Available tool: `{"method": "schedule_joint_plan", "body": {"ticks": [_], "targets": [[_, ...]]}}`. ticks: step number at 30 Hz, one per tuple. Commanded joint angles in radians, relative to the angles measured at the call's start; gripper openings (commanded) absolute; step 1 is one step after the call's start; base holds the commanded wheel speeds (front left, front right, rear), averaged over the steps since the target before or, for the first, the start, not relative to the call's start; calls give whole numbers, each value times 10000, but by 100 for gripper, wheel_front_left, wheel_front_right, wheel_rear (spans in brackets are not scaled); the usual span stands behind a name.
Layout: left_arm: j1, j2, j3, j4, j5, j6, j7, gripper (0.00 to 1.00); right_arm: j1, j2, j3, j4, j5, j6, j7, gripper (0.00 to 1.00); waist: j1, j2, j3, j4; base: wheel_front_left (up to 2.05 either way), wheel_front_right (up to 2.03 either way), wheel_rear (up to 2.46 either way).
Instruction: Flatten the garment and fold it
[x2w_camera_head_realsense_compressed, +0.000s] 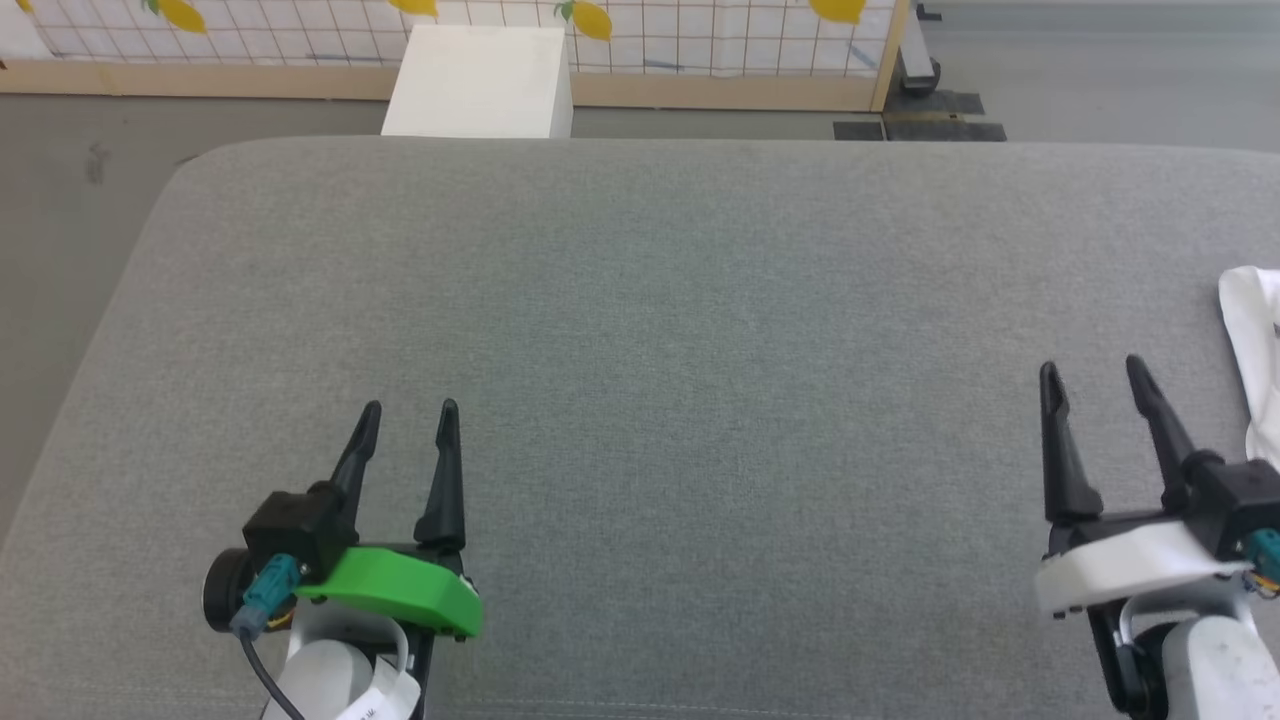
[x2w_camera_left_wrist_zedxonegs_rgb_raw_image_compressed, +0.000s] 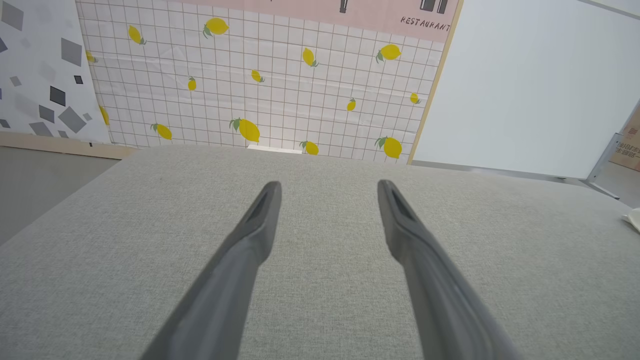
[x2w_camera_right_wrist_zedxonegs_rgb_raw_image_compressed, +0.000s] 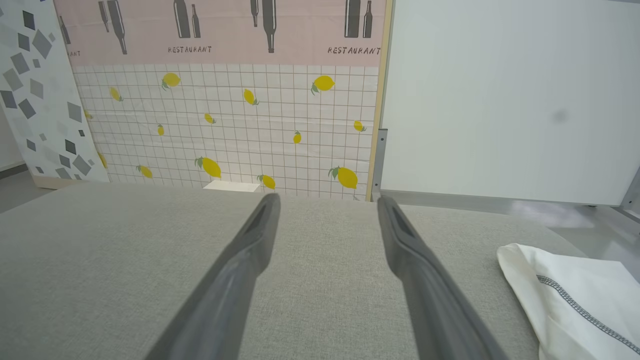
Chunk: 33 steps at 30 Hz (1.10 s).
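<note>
Head view: white T-shirt lies at the right edge of the grey cushion, just right of my right gripper (mostly cropped, long axis unclear). Right arm is nearer; left gripper well apart. Both jaws spread, empty.

left gripper green mount, right gripper white, fingers dark
</note>
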<state>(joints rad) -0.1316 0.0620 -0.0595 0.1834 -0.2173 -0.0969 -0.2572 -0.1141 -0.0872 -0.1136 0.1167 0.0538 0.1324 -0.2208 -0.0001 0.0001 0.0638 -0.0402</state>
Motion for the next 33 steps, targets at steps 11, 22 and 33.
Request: {"method": "schedule_joint_plan", "body": {"ticks": [11,22,33], "targets": [[548,-104,-159,-2,52,-34,-45,100,1198,352,22,-430,-184,-17,-128,100,1,-1,-340,112,0,0,0],[691,-115,-294,75,-40,15,-45,100,1564,367,-10,-359,217,-17,-209,100,1,-1,-450,173,0,0,0],[655,-117,-331,191,-165,112,-45,100,1570,368,51,-295,334,-17,-236,100,1,-1,-436,34,0,0,0]]}}
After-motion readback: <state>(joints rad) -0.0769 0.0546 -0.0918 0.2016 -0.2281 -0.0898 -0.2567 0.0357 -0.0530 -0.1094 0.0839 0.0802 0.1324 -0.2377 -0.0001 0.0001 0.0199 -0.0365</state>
